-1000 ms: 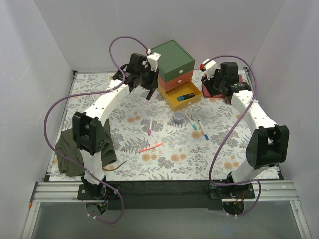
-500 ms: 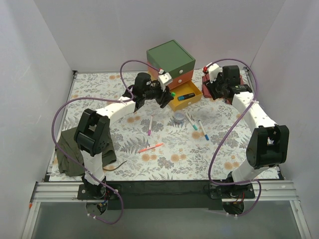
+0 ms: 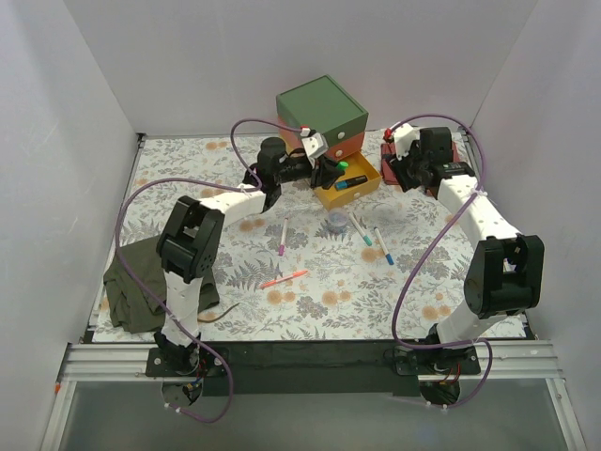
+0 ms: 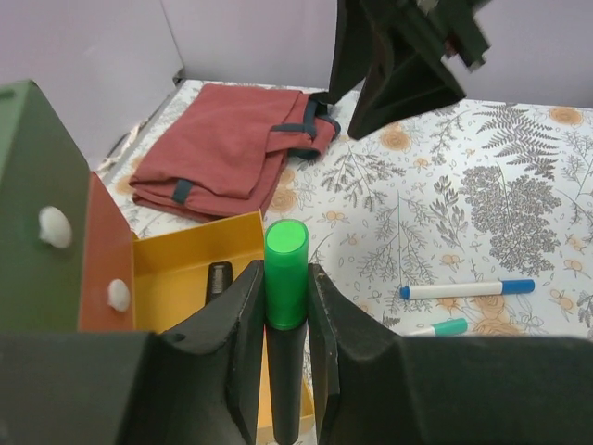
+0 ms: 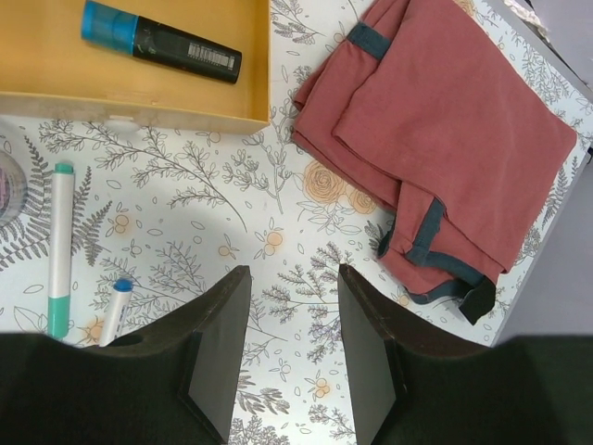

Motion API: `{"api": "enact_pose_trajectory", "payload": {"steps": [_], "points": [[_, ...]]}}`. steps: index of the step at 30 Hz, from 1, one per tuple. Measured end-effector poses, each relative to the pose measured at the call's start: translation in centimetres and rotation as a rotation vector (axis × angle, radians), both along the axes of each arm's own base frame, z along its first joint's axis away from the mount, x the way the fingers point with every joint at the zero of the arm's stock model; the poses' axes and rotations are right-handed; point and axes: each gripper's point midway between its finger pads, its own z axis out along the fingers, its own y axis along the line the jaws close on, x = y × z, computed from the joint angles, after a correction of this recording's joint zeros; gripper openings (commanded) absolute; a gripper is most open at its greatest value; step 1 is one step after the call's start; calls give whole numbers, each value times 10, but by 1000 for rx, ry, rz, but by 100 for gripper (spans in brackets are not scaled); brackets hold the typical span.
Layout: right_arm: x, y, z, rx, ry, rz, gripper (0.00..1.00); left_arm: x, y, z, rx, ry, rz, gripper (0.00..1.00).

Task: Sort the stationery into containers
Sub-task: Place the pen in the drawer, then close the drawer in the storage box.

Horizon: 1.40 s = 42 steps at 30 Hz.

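Left pincer (image 4: 284,289) nearer drawer (image 4: 176,287) (marker (image 4: 285,260) half-hidden)

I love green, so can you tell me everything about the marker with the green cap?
The marker has a bright green, round, smooth cap that looks like plastic, and a black barrel. It is pinched between the dark jaws of the left gripper, which press on both sides where the cap meets the barrel. The cap sticks out past the tips. It is held over the open yellow drawer. I cannot tell whether the barrel touches the drawer.
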Motion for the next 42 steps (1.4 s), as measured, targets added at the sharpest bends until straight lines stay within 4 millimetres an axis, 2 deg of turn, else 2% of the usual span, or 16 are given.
{"api": "enact_pose_trajectory", "payload": {"steps": [5,9,13,14,18,25,32,34,36,40,41,42], "points": [[1,-5,0,0,-4,-11,52,7,-10,-45,2,43,-19,0],[-6,-10,-13,-3,22,-20,52,17,-17,-64,1,59,-24,0],[-14,-13,-27,-7,60,-26,52,27,-23,-60,-19,32,-22,0],[-15,-13,-28,-7,64,-26,52,27,-24,-57,-23,25,-23,3],[-15,-14,-27,0,61,-27,52,29,-30,-44,-44,-11,-29,39],[-15,-16,-25,11,59,-30,52,24,-40,-39,-57,-32,-29,51],[-16,-15,-25,33,64,-31,52,11,-26,-57,-21,10,12,53],[-16,-14,-25,39,65,-27,52,6,-16,-51,-16,14,56,54],[-16,-12,-25,50,67,-20,52,2,-6,-34,-25,-5,99,55],[-19,0,-24,113,80,8,50,-5,24,37,-88,-89,234,55],[-20,4,-24,135,85,19,44,-7,31,51,-101,-100,268,52],[-21,8,-23,157,91,28,40,-9,43,69,-118,-114,316,27]]}}
